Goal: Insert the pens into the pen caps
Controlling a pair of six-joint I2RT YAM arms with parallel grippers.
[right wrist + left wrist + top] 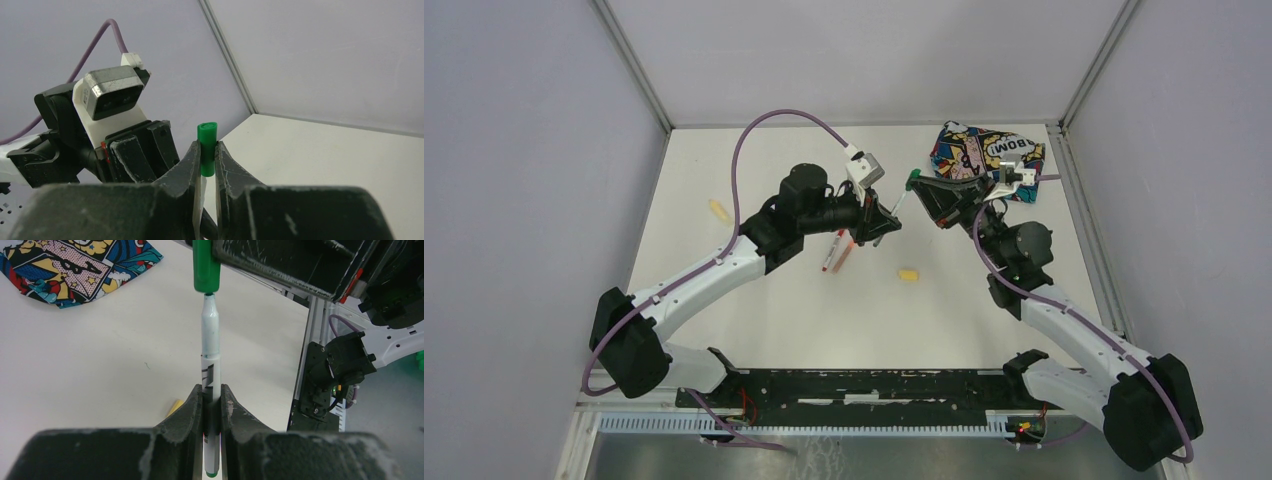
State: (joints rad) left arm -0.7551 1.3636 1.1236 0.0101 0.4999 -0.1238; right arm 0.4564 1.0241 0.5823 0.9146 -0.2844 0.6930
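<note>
Left gripper (212, 390): pressed together on the green-ended pen (210, 335). We see its two fingers pinching the lower barrel, just above the green back end.

Pen's pose: raised off the table (754, 300). In the left wrist view it runs straight out from between the fingers, with the tapered whitish tip leading.

Right gripper (206, 147): pinching the green cap (206, 137) between its fingertips, with the top of the cap standing out above them.

Pen and cap: in line. The pen's tip meets the cap's open mouth (we cannot tell how far in it goes).

Where this happens: above the far middle of the table, with the two grippers facing each other and close together.

Other pens: two more pens (836, 252) lie side by side on the table beneath the left gripper, one showing red and the other orange.

Yellow cap (908, 274): on the table, near the middle and apart from both arms.

Yellowish piece (718, 209): on the table well to the left. We cannot tell whether it is a pen or a cap.

Pouch (984, 150): comic-print fabric in the far right corner, behind the right gripper.
</note>
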